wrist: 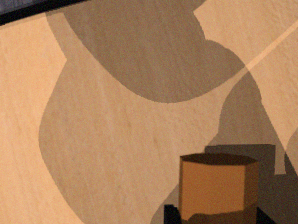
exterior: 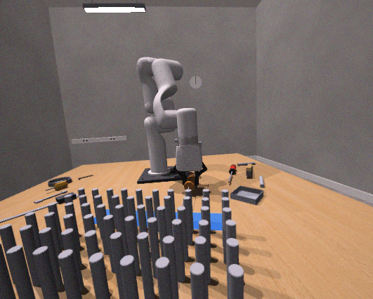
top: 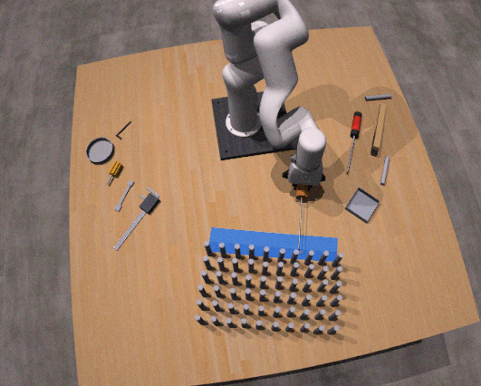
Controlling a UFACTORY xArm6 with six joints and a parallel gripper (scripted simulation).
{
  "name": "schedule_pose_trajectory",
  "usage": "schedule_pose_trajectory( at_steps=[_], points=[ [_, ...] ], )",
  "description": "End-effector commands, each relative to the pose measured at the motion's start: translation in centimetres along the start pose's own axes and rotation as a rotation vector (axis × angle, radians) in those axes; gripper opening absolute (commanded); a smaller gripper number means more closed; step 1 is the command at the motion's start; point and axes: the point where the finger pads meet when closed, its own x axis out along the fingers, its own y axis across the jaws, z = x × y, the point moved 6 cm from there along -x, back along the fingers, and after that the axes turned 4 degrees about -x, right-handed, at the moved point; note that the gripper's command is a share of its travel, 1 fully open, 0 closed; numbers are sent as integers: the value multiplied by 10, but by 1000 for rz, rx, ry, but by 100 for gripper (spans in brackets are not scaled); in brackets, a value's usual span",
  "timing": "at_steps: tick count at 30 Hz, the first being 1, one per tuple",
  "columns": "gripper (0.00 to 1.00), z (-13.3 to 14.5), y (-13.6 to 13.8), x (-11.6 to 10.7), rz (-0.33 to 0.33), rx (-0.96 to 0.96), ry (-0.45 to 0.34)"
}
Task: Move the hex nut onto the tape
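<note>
My gripper (top: 303,188) is shut on the orange-brown handle of the hook pick (top: 302,192), low over the table behind the blue tape strip (top: 273,240). The pick's thin shaft (top: 300,224) runs forward across the strip, and its tip lies at the first row of grey spacers (top: 270,285). The handle also shows in the wrist view (wrist: 217,187) and in the exterior view (exterior: 189,183). The hex nut is hidden among the spacers; I cannot see it in any view.
A grey square tray (top: 362,205) lies right of the gripper. A red-handled screwdriver (top: 353,138), a wooden block (top: 379,129) and grey rods (top: 384,169) lie at the back right. A round dish (top: 100,150), a small yellow tool (top: 114,169) and a caliper (top: 137,217) lie left.
</note>
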Motion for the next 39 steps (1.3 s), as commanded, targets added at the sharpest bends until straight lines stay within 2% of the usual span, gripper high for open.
schedule_pose_trajectory(
  at_steps=[1,18,39],
  points=[
    [0,1,-5,-1,2,0,-3],
    [0,-1,-32,-1,2,0,-3],
    [0,-3,-48,-1,2,0,-3]
  ],
)
